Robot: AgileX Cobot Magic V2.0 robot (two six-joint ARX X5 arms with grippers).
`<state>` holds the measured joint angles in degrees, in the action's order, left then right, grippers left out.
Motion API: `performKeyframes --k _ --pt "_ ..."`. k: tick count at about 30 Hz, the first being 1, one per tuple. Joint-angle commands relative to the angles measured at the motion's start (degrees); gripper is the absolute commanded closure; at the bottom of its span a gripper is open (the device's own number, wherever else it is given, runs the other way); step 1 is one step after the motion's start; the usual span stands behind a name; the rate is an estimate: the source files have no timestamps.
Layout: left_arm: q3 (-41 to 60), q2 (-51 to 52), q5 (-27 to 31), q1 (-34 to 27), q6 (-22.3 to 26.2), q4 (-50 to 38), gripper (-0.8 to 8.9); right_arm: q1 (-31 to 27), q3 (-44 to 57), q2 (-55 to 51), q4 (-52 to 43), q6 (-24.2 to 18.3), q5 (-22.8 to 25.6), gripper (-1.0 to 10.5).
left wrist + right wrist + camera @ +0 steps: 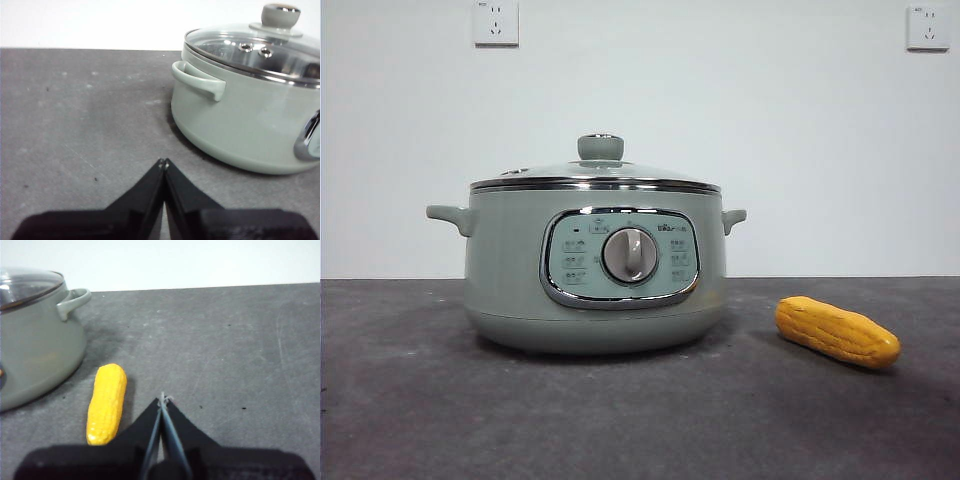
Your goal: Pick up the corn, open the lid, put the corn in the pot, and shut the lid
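Nearest the front edge, the dark grey surface (420,420) is speckled and scuffed. The corn (836,331) lies flat on it at about four o'clock from the pot, just beside the pot's base but apart from it, its long axis slanted so that one rounded end points toward the pot and the other toward the front right. The right hand (163,399) hovers well above the surface with both black jaws pressed together tip to tip, holding nothing; the corn (106,403) lies well ahead of it and to the left, not touched. The left hand (163,162) is likewise closed to a point and carries nothing; it sits over bare surface on the opposite side of the pot, well short of the pot's side handle (199,81). Neither arm appears in the front view. At the centre stands the pot (595,265), sage green, upright, its chrome-framed control panel (620,257) and silver dial (629,255) facing the front. The lid (595,176) is seated squarely on the pot's rim, closed, with the green knob (600,147) upright at twelve o'clock above the dial. Farthest back, a white wall carries two sockets (496,22), one at each upper corner.
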<state>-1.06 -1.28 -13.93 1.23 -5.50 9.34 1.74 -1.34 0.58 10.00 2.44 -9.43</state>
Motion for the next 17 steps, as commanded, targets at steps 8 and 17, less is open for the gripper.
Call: performKeyframes --k 8,17 --pt "-2.25 -0.02 -1.46 -0.17 -8.70 2.05 8.19 -0.09 -2.86 -0.04 1.64 13.97 -0.20 9.6" --pt "-15.65 -2.71 -2.93 -0.17 -9.05 11.93 8.19 -0.09 -17.79 3.19 10.82 13.79 -1.36 9.6"
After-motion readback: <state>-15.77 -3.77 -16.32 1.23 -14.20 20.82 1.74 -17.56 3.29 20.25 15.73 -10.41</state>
